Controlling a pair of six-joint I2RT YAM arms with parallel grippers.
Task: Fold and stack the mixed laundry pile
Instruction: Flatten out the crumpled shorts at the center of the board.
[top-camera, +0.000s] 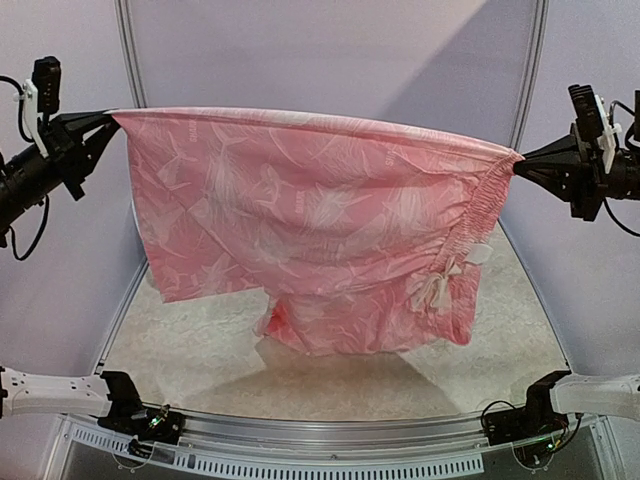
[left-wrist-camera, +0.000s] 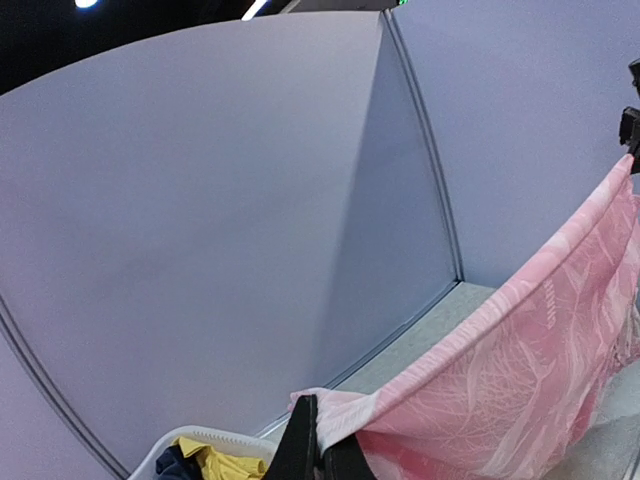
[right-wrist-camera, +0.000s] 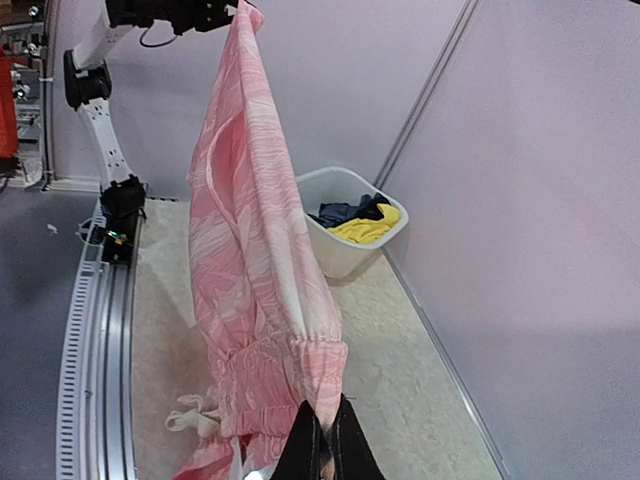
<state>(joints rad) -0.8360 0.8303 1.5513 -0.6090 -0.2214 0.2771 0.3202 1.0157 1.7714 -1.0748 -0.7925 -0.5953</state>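
High rear overview; close wrist views along the shared pink garment (top-camera: 310, 220)

Pink garment (top-camera: 300, 220): thin matt printed cloth; tub (right-wrist-camera: 345, 255): smooth white plastic.

**Raised high, spread wide**

We hold our left gripper (top-camera: 112, 120) high at far left and our right gripper (top-camera: 515, 163) high at far right, tips pointing inward at each other, both pinched tight on the pink garment (top-camera: 300, 230).
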